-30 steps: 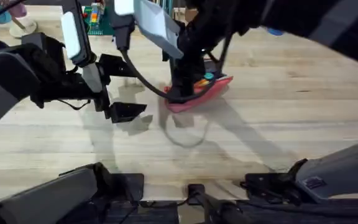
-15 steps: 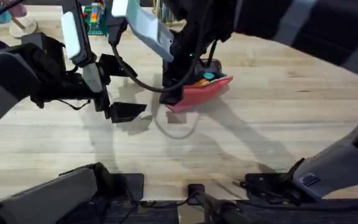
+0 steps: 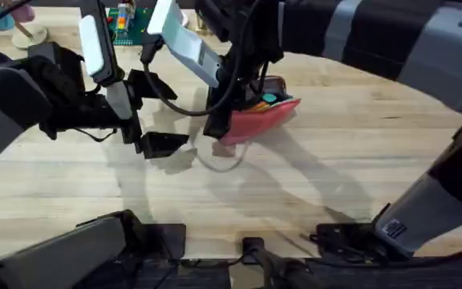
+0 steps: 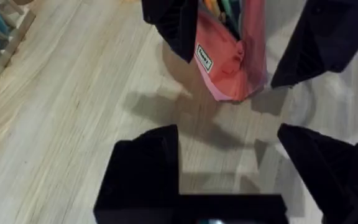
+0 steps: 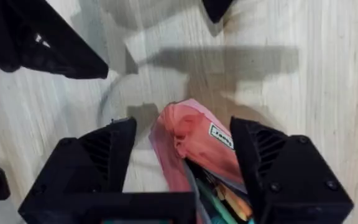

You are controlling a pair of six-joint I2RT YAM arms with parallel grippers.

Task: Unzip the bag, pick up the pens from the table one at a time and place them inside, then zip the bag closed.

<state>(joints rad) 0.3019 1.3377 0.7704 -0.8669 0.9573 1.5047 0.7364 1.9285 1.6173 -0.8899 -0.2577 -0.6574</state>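
Salmon-pink pencil pouch [image 3: 261,118] is seen lying on the light wooden table [image 3: 359,152], toward its far middle, with the zipper parted and coloured pens [image 5: 219,193] showing inside. It is judged light and soft: the fabric is bunched and creased at the near end, so it can be expected to sag and slide unless pinned. A hold is best taken at that gathered end, or at the zipper pull, which cannot be made out clearly. A small white label [image 4: 202,57] is sewn on its side.

The right gripper [image 5: 185,146] is set astride the pouch's end, its black fingers spread on either side and not yet closed on the fabric. The left gripper [image 4: 232,140] is held open just beside the pouch, above bare table, gripping nothing.
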